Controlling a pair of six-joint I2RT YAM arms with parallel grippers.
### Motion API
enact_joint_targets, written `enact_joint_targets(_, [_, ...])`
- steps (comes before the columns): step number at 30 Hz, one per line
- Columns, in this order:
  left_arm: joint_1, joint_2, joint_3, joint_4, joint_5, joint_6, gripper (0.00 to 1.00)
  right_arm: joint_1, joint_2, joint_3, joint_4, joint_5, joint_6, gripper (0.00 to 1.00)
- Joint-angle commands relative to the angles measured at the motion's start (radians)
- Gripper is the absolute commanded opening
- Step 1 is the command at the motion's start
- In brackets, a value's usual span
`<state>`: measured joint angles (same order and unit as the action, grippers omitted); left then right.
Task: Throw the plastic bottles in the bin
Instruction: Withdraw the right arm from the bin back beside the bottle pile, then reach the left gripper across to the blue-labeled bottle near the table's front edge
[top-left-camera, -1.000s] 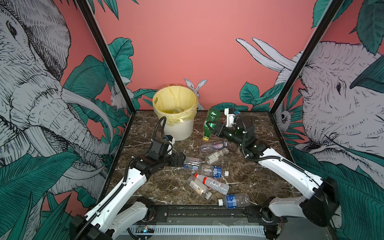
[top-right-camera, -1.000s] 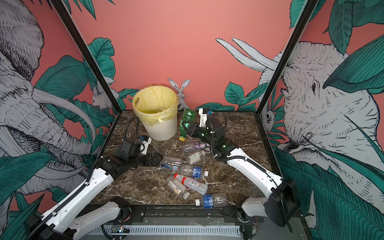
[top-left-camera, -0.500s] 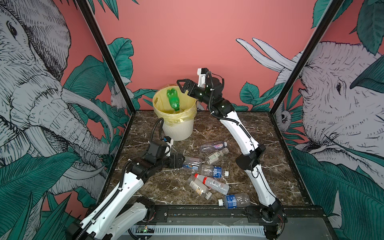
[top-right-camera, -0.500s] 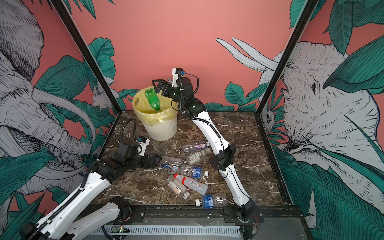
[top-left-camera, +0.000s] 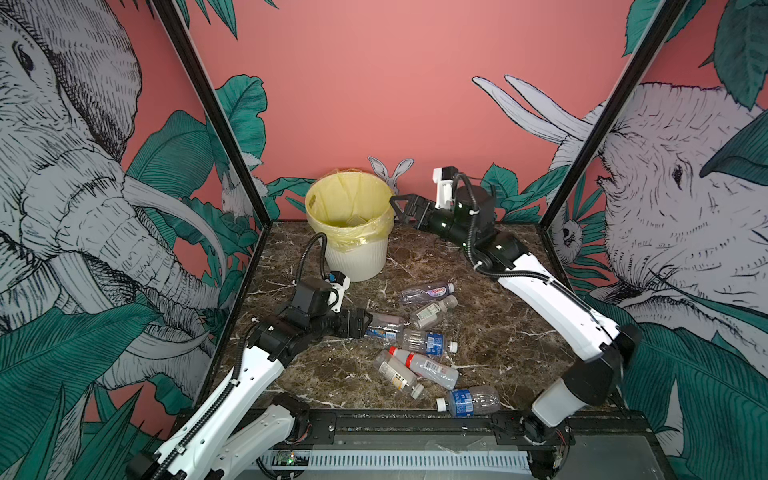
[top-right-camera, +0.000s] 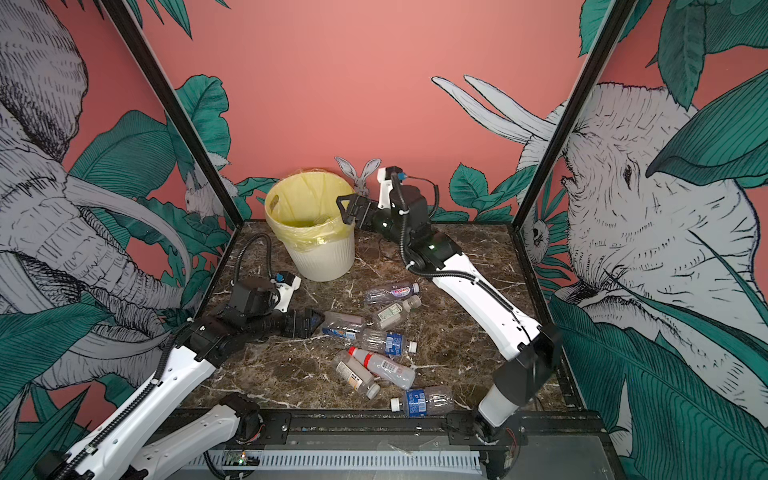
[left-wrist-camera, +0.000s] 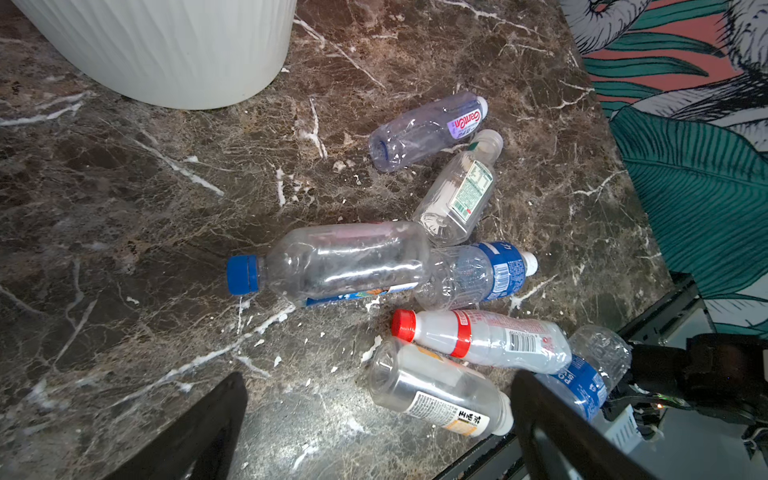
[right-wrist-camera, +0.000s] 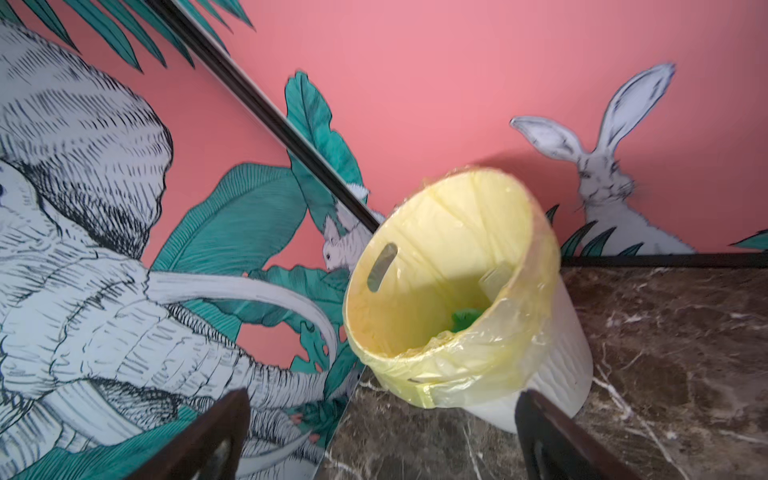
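Observation:
The cream ribbed bin (top-left-camera: 357, 257) (top-right-camera: 324, 257) with its yellow bag stands at the back of the marble table. A green bottle (right-wrist-camera: 467, 318) lies inside it. My right gripper (top-left-camera: 398, 208) (top-right-camera: 345, 210) (right-wrist-camera: 384, 397) hangs open and empty just right of the bin's rim. Several plastic bottles lie in a cluster mid-table. Among them are a blue-capped clear one (top-left-camera: 384, 326) (left-wrist-camera: 332, 262), a red-capped one (top-left-camera: 424, 365) (left-wrist-camera: 482, 338) and a purple-labelled one (top-left-camera: 428, 291). My left gripper (top-left-camera: 368, 322) (top-right-camera: 320, 322) (left-wrist-camera: 380, 380) is open, well above the table, beside the blue-capped bottle's cap end.
A blue-labelled bottle (top-left-camera: 469, 401) lies close to the table's front edge by the black rail (top-left-camera: 415, 419). Painted side walls close in the table left and right. The bin's wall (left-wrist-camera: 166, 50) is near my left wrist.
My right gripper lifted the green bottle from the table to above the bin, opened and dropped it in, then came down beside the rim. The left arm stayed put.

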<state>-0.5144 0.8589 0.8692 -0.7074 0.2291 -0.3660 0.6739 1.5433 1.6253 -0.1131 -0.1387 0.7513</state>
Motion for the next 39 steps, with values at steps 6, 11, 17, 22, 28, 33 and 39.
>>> enact_joint_targets(6, [-0.002, -0.014, 0.008, 0.033, 0.117, 0.021, 0.99, -0.056, -0.247, -0.419, 0.051, 0.078, 0.029, 0.99])
enact_joint_targets(11, [-0.019, -0.032, -0.011, 0.101, 0.176, -0.005, 0.98, -0.071, -0.377, -0.546, -0.052, 0.143, 0.018, 0.99])
enact_joint_targets(17, [-0.081, -0.002, 0.013, 0.084, 0.146, -0.003, 0.99, -0.096, -0.522, -0.709, -0.137, 0.197, 0.037, 0.99])
enact_joint_targets(22, [-0.251, 0.022, 0.021, 0.113, 0.057, -0.002, 0.99, -0.120, -0.647, -0.819, -0.185, 0.240, 0.073, 0.99])
enact_joint_targets(28, [-0.403, 0.109, 0.065, 0.115, -0.010, 0.022, 0.99, -0.131, -0.759, -0.884, -0.261, 0.279, 0.097, 0.99])
enact_joint_targets(33, [-0.467, 0.141, 0.099, 0.158, 0.010, 0.039, 0.99, -0.132, -0.850, -0.956, -0.335, 0.309, 0.162, 0.99])
enact_joint_targets(39, [-0.561, 0.210, 0.153, 0.143, -0.028, 0.067, 0.99, -0.134, -0.964, -1.003, -0.412, 0.339, 0.187, 0.99])
